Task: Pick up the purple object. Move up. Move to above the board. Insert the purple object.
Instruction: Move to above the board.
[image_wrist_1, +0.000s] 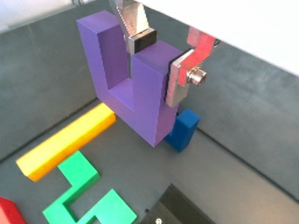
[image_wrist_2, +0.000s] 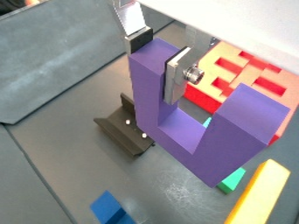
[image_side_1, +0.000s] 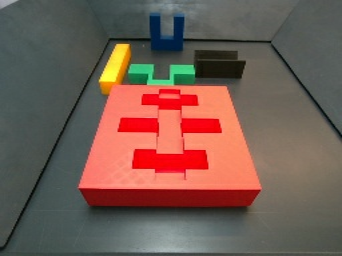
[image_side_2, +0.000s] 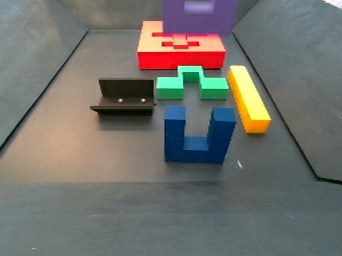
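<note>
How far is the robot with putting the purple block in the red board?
Done: the claw is shut on one prong of the purple object, lifted off the floor. In hand: the move across; a wrist view shows the yellow bar and green block below it, not the board. Left: reach above the board, then insert.

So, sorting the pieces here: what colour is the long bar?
Yellow; the long bar shows best in a side view, lying beside the green block.
</note>
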